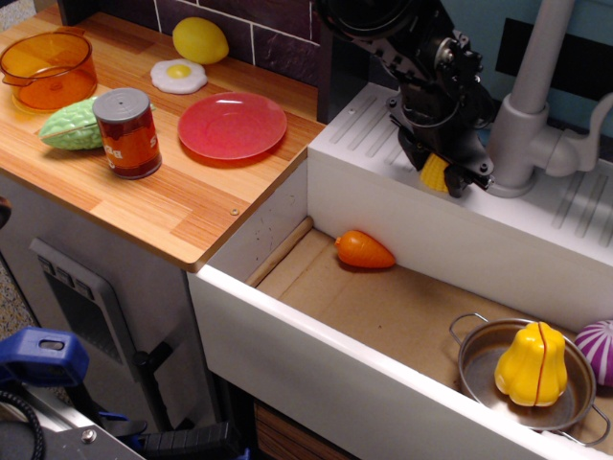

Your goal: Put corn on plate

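We see the gripper (442, 171) down on the white ledge behind the sink (402, 307), next to the grey faucet (532, 105). Its dark fingers sit on either side of the corn (434, 172), whose yellow kernels show between them; they look closed against the cob, and the corn rests on or just above the ledge, we cannot tell which.

The plate (233, 126) lies flat on the wooden counter (163, 206), well apart from the corn, and holds nothing. Near it on the counter stand a red can (127, 133), a green vegetable (71, 126) lying just beside the can, a fried egg (178, 76), a lemon (200, 40) by the back wall, and an orange pot (48, 69) at the far corner. The pot looks empty from what we can make out through its clear sides.

Down in the sink basin, an orange carrot (364, 250) lies against the back wall. At the right end sits a metal pan (479, 359) with a yellow squash (532, 364) standing inside it. A purple-and-white striped item (599, 352) shows at the frame edge beside the pan; we cannot tell whether it is in the pan or next to it.
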